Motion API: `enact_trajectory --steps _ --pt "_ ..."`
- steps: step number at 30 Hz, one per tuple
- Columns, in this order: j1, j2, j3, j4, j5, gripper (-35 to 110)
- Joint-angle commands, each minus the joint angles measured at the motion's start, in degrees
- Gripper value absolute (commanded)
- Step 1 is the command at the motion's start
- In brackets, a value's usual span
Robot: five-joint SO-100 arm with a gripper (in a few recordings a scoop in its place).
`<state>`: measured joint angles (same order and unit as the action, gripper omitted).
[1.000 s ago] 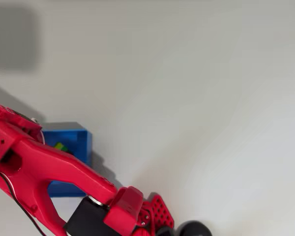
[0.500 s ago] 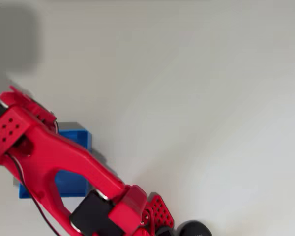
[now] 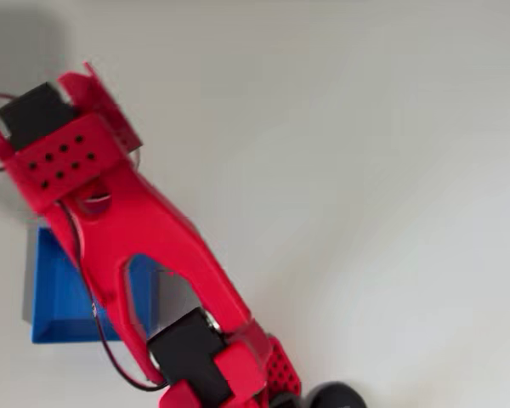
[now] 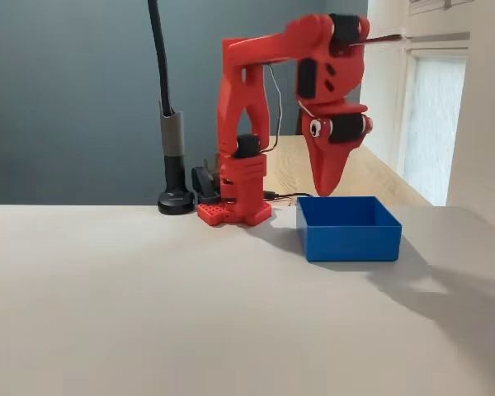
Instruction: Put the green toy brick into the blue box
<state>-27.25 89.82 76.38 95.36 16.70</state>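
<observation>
A plain, pale off-white matte surface (image 4: 148, 313) is seen in both views. Directly on it, the square, shallow, bright blue plastic box (image 4: 348, 228) is set, near the red perforated plastic base of the arm (image 4: 233, 213). Beside that base, a round black foot carrying a black upright pole (image 4: 176, 200) is placed. Soft grey shadows are cast across the surface.

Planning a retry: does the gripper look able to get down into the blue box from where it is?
Probably yes: the gripper hangs pointing down just above the blue box, whose top is open with nothing between them.
</observation>
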Motion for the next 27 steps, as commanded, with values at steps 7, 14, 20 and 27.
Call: enact_trajectory --steps 7,14,20,27 --pt "11.8 11.6 3.2 1.0 -3.3 0" --pt "16.5 23.3 15.6 -4.7 -4.8 0" --pt "20.1 36.1 31.2 -15.2 -8.8 0" --pt "22.5 53.3 51.9 -25.0 -11.3 0"
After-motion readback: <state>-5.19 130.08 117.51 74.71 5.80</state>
